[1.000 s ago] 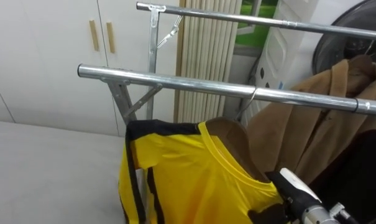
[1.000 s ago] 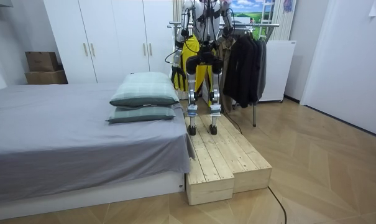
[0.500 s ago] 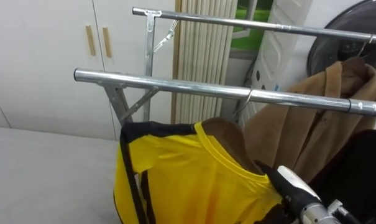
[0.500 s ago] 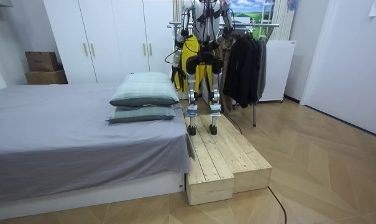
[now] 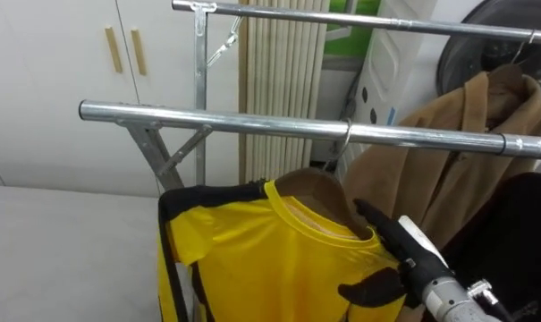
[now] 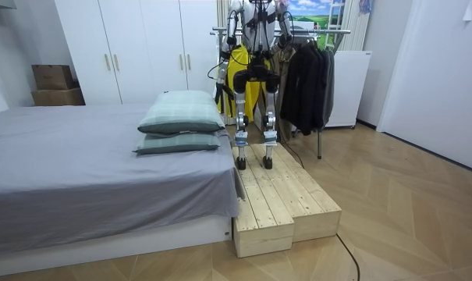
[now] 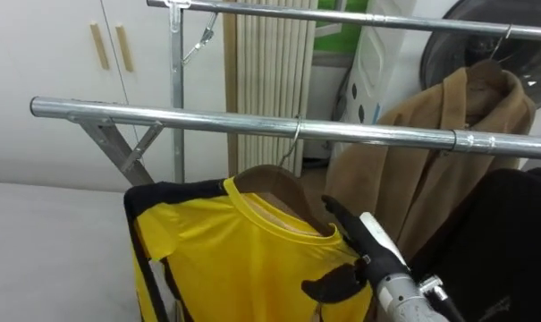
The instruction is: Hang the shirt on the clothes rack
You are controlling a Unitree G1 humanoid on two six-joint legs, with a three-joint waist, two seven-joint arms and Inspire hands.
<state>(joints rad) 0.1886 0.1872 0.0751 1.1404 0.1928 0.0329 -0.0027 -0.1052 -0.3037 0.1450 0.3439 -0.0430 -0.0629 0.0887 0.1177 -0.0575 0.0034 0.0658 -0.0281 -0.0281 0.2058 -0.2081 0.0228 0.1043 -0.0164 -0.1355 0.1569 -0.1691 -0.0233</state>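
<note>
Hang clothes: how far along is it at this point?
Mostly done, it seems: the yellow shirt sits on its hanger, whose hook is over the front rail, beside a brown coat. In hand: the right hand rests at the shirt's collar, fingers looking straight. Left: taking the hand away, perhaps straightening the shirt.

The yellow shirt (image 5: 270, 268) runs off the lower edge and covers the hanger (image 5: 311, 188) — all but its top and hook. The right robot hand (image 5: 411, 246) is cut off past the wrist; the black garment (image 5: 520, 237) leaves the right edge.
</note>
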